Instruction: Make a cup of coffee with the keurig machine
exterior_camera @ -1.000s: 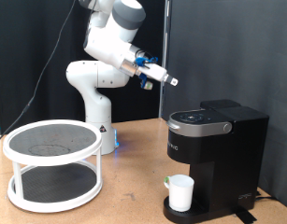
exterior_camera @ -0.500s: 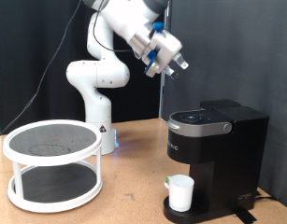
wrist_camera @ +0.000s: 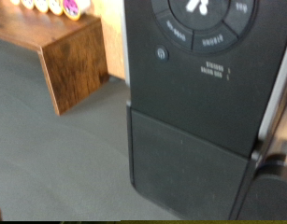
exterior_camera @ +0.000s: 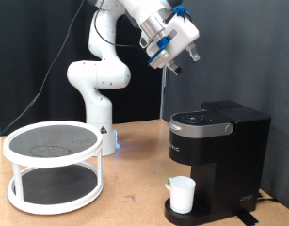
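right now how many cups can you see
1. The cup stands on the keurig's drip tray under the spout, at the exterior view's bottom right. The wrist view shows none; more may be hidden behind the machine.

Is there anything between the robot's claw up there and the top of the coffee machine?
No. In the exterior view the gripper hangs high above the keurig machine, with only open air and the dark curtain behind. The cup stands under the spout.

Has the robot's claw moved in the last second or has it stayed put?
Yes. The claw has risen and shifted toward the exterior view's right, now high above the black boxy coffee machine.
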`<state>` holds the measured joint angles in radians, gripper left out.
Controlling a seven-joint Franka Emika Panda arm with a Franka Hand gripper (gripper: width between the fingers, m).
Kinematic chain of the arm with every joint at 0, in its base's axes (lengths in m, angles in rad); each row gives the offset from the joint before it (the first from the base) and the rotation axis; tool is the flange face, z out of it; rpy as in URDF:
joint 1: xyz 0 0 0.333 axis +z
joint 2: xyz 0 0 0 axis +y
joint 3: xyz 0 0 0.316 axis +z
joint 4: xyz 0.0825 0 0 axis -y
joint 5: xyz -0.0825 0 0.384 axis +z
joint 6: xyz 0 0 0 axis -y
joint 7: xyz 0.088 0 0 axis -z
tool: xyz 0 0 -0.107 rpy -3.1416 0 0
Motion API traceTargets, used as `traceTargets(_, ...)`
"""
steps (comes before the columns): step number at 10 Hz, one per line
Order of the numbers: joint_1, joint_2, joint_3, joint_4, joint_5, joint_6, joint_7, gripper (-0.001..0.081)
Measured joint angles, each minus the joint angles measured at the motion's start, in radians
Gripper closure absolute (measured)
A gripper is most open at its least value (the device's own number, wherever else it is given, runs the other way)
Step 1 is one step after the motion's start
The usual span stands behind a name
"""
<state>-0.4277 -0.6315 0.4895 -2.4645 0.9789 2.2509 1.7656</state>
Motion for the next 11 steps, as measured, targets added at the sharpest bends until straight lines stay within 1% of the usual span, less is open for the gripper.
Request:
traceTargets(1,-0.017,0.001,0.021,0.014,-0.074,-0.005,0.044,0.0072)
traceTargets(2,-0.042,0.011,0.044,0.052,-0.172,-0.073,0.111,0.0072)
traceTargets(3,-0.067,0.035,0.063,0.103,-0.237,-0.135,0.178,0.0072)
traceTargets(4,-0.091,0.07,0.08,0.151,-0.274,-0.173,0.241,0.0072)
traceTargets(5,-0.112,0.111,0.098,0.193,-0.304,-0.193,0.289,0.0072)
traceTargets(7,-0.147,0.192,0.138,0.258,-0.372,-0.191,0.339,0.0072)
traceTargets(8,-0.16,0.227,0.157,0.279,-0.401,-0.176,0.348,0.0072)
traceTargets(9,-0.169,0.256,0.176,0.29,-0.431,-0.149,0.351,0.0072)
traceTargets(11,-0.179,0.299,0.206,0.294,-0.485,-0.11,0.353,0.0072)
